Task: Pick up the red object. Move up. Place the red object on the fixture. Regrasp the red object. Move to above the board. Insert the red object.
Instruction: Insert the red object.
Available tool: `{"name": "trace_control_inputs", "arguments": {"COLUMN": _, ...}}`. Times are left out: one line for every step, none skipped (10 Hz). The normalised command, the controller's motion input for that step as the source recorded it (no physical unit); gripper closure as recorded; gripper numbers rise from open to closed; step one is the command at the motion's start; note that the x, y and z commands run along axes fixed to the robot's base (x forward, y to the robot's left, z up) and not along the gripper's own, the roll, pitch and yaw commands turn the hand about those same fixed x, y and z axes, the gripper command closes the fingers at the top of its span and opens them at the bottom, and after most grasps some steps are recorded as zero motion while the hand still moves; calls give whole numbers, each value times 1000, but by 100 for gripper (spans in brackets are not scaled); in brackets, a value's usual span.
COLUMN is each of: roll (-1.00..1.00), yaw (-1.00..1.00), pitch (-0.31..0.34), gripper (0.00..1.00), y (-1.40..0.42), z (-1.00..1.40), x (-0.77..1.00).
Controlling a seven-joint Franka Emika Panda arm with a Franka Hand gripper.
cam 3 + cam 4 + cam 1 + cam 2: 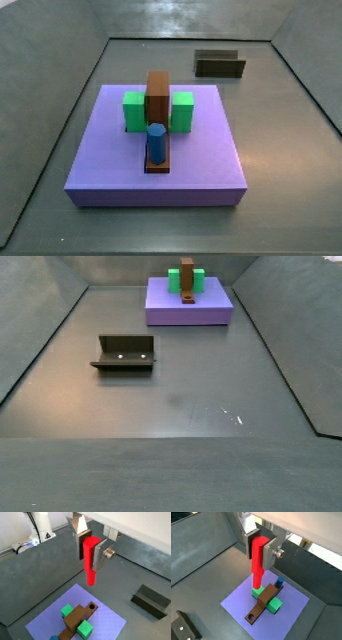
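Observation:
My gripper (91, 559) is shut on the red object (91, 562), a slim red peg that hangs down between the silver fingers; both wrist views show it (258, 559). It is held well above the board (110, 619), a purple slab (294, 604). The board carries green blocks (272, 603), a brown block (264, 602) and a blue peg (278, 583). The peg's lower end appears over the board's edge by a green block. The fixture (150, 601) stands empty on the floor beside the board. The gripper is out of both side views.
Grey walls enclose the floor on all sides. In the side views the board (201, 150) sits near one end and the fixture (124, 353) stands apart from it. A white robot base (41, 527) stands outside the wall.

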Motion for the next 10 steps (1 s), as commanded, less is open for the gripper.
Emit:
{"name": "trace_control_inputs", "arguments": {"roll": -69, "yaw": 0, "pitch": 0, "gripper": 100, "y": -40, "z": -503, "x": 0}}
{"name": "trace_control_inputs", "arguments": {"roll": -123, "yaw": 0, "pitch": 0, "gripper": 100, "y": -69, "z": -617, "x": 0}}
{"name": "trace_control_inputs", "arguments": {"roll": -226, "yaw": -63, "pitch": -10, "gripper": 100, "y": 226, "z": -574, "x": 29}}
{"name": "trace_control_inputs", "arguments": {"roll": -414, "yaw": -154, "pitch": -79, "gripper": 100, "y": 349, "z": -311, "x": 97}}
{"name": "trace_control_inputs", "arguments": {"roll": -340, "yaw": -129, "pitch": -106, "gripper": 100, "y": 323, "z": -457, "x": 77}}
{"name": "trace_control_inputs", "arguments": {"roll": -224, "yaw": -77, "pitch": -77, "gripper": 100, "y": 171, "z": -689, "x": 57}}
{"name": "trace_control_inputs", "arguments": {"roll": -196, "yaw": -89, "pitch": -56, "gripper": 100, "y": 191, "z": -763, "x": 0}}
{"name": "trace_control_inputs", "arguments": {"roll": -164, "yaw": -71, "pitch": -59, "gripper": 100, "y": 211, "z": -826, "x": 0}}
{"name": "trace_control_inputs", "arguments": {"roll": -160, "yaw": -51, "pitch": -101, "gripper": 100, "y": 200, "z": -786, "x": 86}}
{"name": "trace_control_inputs", "arguments": {"roll": -143, "yaw": -51, "pitch": -99, "gripper": 100, "y": 237, "z": -803, "x": 49}}
